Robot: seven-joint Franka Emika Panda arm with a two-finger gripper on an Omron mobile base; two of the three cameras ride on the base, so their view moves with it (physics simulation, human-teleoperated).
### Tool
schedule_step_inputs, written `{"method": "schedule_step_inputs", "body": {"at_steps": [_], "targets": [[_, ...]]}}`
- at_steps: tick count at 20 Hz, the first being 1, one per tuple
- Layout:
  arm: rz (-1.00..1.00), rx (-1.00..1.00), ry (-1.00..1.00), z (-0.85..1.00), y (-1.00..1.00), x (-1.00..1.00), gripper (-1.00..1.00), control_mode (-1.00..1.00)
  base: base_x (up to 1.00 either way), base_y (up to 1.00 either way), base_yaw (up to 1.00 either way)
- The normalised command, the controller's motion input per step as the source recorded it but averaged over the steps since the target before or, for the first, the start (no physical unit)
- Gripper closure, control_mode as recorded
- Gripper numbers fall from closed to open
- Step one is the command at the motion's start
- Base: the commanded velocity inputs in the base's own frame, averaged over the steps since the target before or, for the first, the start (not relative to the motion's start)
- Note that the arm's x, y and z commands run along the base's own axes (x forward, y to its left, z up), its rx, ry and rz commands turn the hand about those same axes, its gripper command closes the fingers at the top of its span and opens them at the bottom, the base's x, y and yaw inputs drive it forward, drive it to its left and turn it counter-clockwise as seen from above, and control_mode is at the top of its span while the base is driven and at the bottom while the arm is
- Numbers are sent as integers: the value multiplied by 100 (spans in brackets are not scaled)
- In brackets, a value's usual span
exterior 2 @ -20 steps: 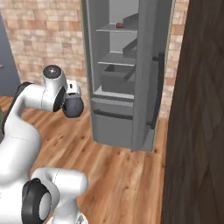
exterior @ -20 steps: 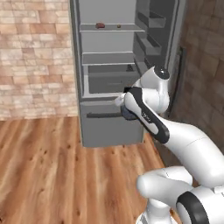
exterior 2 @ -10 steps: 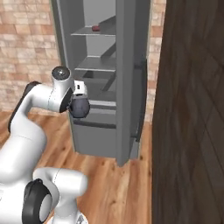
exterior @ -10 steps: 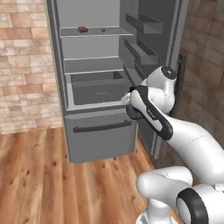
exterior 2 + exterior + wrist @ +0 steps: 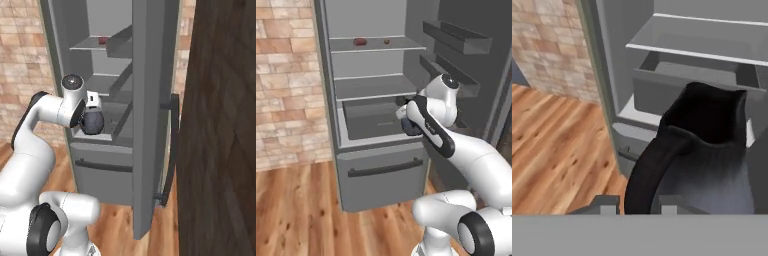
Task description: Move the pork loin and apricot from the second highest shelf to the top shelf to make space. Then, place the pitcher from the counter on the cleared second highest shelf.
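Grey steel makes up the open fridge (image 5: 376, 165), which stands just ahead of the tool, its door (image 5: 150, 100) swung wide on the tool's right and brick wall (image 5: 286, 85) and wooden floor (image 5: 301, 215) to its left. Low in front of the tool a grey drawer (image 5: 373, 122) sits pushed in, with a closed drawer front and dark handle (image 5: 381, 167) beneath it. Directly above that drawer, a little higher than the tool, lies the second highest shelf (image 5: 376, 87), a flat grey panel with a pale front rim, bare on the part that shows. Higher again is the top shelf (image 5: 373, 45). The tool (image 5: 637, 202) is closed tight on the handle of the dark grey-black pitcher (image 5: 707, 155), whose bulbous body and short neck hang just beyond the finger tips, held in front of the fridge, short of the drawer; in the right base view the pitcher (image 5: 92, 122) hangs under the wrist at drawer height. Well above the tool, on the top shelf, rests the reddish-brown pork loin (image 5: 360, 42), and just to its right, apart from it, sits the tiny orange apricot (image 5: 386, 42).
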Motion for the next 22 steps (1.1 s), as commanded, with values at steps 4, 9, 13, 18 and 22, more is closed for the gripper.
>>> {"method": "schedule_step_inputs", "body": {"at_steps": [4, 9, 13, 18, 22], "targets": [[0, 0, 0, 0, 0, 0, 100, 100, 74, 64, -2], [0, 0, 0, 0, 0, 0, 100, 100, 78, 25, -8], [0, 0, 0, 0, 0, 0, 100, 100, 79, -10, -12], [0, 0, 0, 0, 0, 0, 100, 100, 76, -2, -7], [0, 0, 0, 0, 0, 0, 100, 100, 37, 0, -2]]}}
